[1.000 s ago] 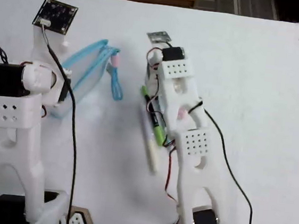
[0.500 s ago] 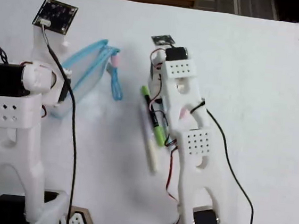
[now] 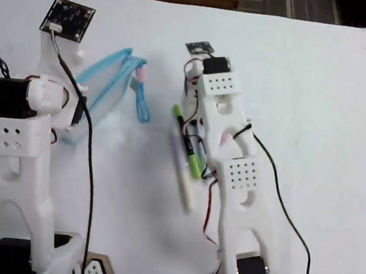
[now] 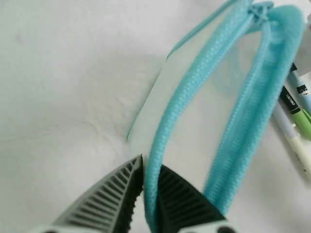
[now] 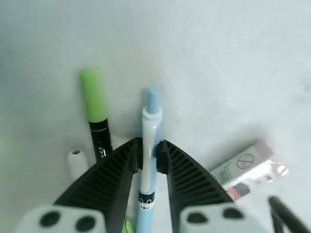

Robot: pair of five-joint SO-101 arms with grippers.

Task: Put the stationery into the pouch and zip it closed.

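Two claws clamped: the right gripper [image 5: 148, 151], settled after easing back, pinches the blue pen [image 5: 150, 114] beside the green marker [image 5: 94, 94]; the left gripper [image 4: 148, 180] holds the open pouch [image 4: 204, 97] by its zip edge, awaiting loading.

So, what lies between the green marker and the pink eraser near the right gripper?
The blue pen lies between the green marker and the pink eraser, and the right gripper is clamped on it. The right wrist view shows this.
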